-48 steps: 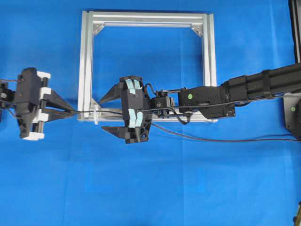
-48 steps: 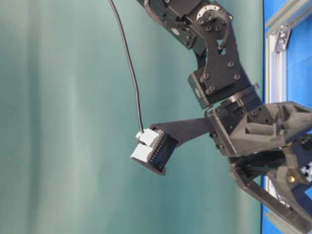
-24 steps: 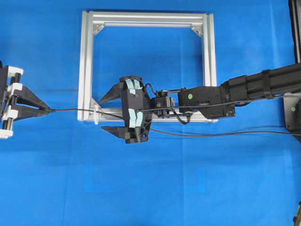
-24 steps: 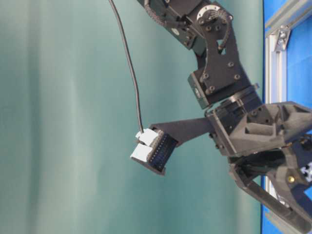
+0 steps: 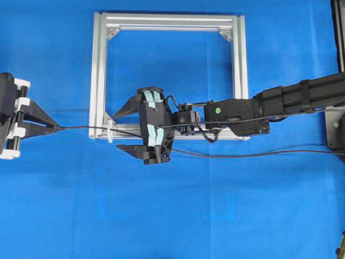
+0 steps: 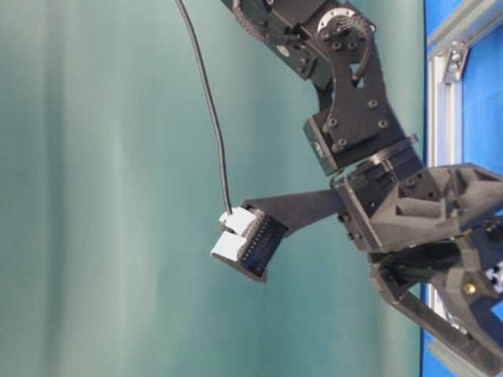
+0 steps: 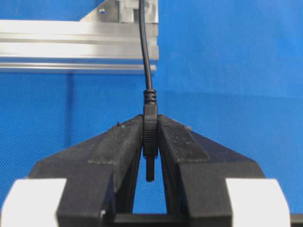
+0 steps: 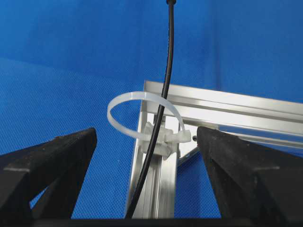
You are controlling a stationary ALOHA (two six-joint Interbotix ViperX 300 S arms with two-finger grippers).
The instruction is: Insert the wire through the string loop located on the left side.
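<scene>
while the left gripper (image 7: 150, 142) pinches the wire (image 7: 147, 61) by its plug at lower centre, the cable runs up to the frame (image 7: 71, 45); beyond, it passes through the string loop (image 8: 142, 113); right gripper (image 8: 142, 170) jaws spread wide.

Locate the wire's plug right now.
In the overhead view the plug sits far left, pinched in the left gripper, left of the string loop.

left end effector (image 5: 55, 127) drawn leftward, wire (image 5: 86, 128) pulled farther through string loop (image 5: 109, 131)
</scene>
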